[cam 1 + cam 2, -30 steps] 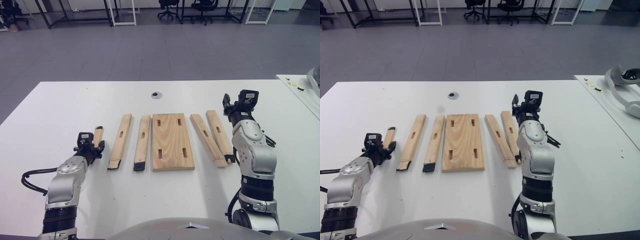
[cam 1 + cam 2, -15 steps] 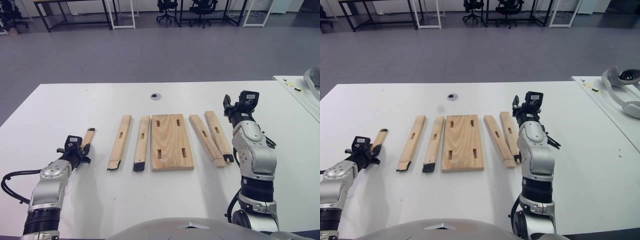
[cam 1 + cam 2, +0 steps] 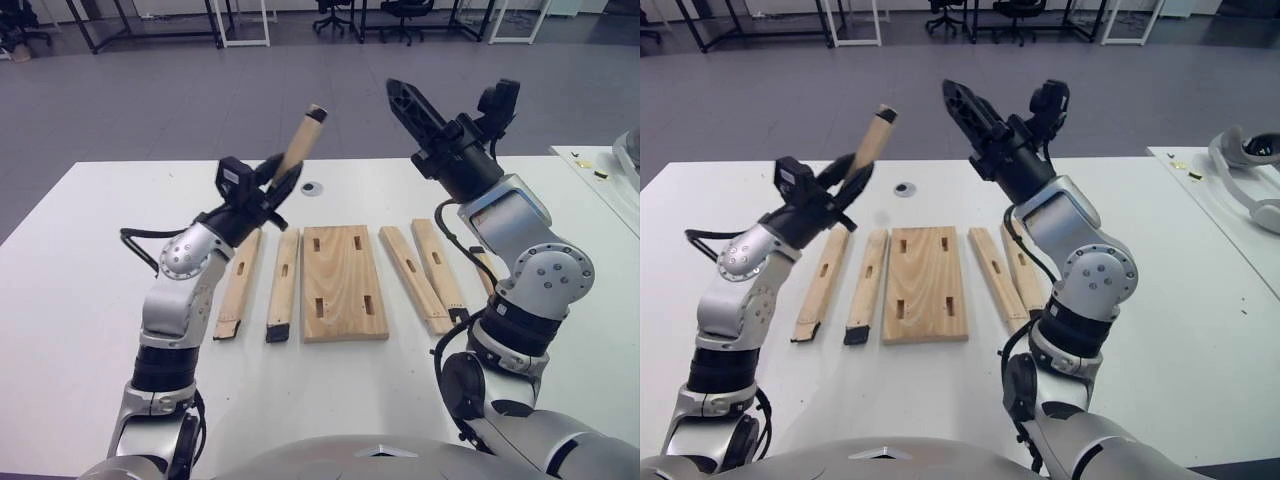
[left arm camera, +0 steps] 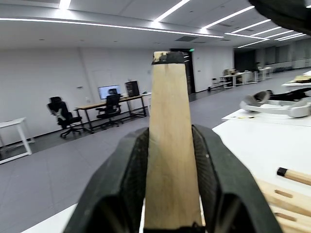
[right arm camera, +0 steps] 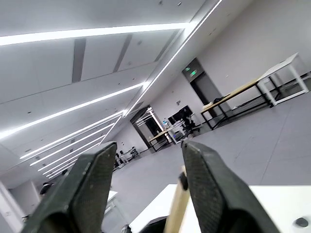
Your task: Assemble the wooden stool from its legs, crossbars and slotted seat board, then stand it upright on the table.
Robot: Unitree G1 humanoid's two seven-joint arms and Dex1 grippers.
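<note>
- High above the left side of the white table (image 3: 80,260), the left gripper (image 3: 280,176) clamps a short pale wooden bar (image 3: 300,140), dark-capped at its tip, tilted rightward.
- Likewise raised, the right gripper (image 5: 148,187) has its jaws parted.

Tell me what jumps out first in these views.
The left gripper holds a short wooden bar raised high over the left half of the table, tip pointing up. The right gripper hangs open in the air opposite it. Below them the seat board lies flat, with two slotted legs on each side.
</note>
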